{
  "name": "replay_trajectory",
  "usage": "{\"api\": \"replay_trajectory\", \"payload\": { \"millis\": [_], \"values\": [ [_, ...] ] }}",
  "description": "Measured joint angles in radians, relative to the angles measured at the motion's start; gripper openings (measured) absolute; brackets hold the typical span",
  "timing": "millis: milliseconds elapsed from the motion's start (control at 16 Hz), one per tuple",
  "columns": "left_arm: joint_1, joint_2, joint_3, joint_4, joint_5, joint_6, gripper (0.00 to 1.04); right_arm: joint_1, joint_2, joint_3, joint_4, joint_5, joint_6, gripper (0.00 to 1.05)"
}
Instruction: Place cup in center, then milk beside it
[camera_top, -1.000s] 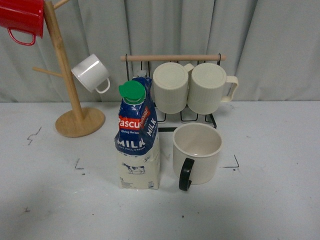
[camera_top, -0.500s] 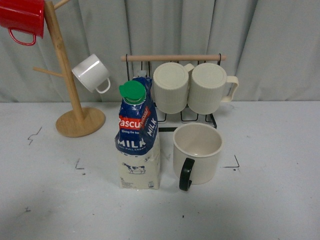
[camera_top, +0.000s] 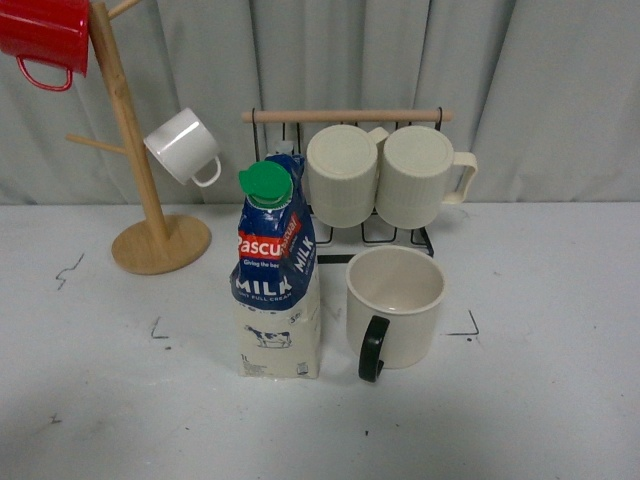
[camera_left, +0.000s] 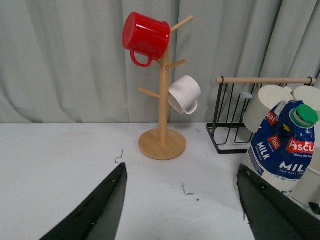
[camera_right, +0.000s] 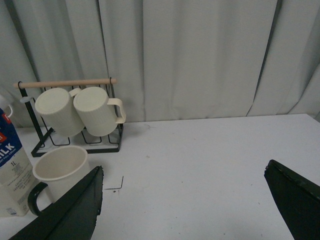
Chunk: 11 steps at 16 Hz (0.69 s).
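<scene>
The cup (camera_top: 394, 309) is seen upright just right of the milk (camera_top: 277, 275), in front of the black rack (camera_top: 345, 175). The left gripper (camera_left: 182, 210) and right gripper (camera_right: 187, 205), absent from the front view, are shown spread apart and empty in wrist views.

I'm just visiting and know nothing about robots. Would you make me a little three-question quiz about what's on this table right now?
1. True or false: the cup lies on its side.
2. Which colour is the cap of the milk? A) red B) green C) white
3. How many mugs hang on the wooden mug tree?

Key:
1. False. It stands upright, opening upward, black handle toward the camera.
2. B. The round cap is green.
3. Two: a red mug at the top and a small white mug lower down.

Both pincers, left and right, are open and hold nothing.
</scene>
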Motion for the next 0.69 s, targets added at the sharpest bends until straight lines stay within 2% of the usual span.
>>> {"api": "replay_trajectory", "payload": {
  "millis": [438,500,688],
  "values": [
    [0.000,0.000,0.000,0.000,0.000,0.001,1.00,0.000,0.000,0.000,0.000,0.000,0.000,0.98],
    [0.000,0.000,0.000,0.000,0.000,0.001,0.97,0.000,0.000,0.000,0.000,0.000,0.000,0.98],
    [0.000,0.000,0.000,0.000,0.000,0.001,0.98,0.000,0.000,0.000,0.000,0.000,0.000,0.98]
  ]
}}
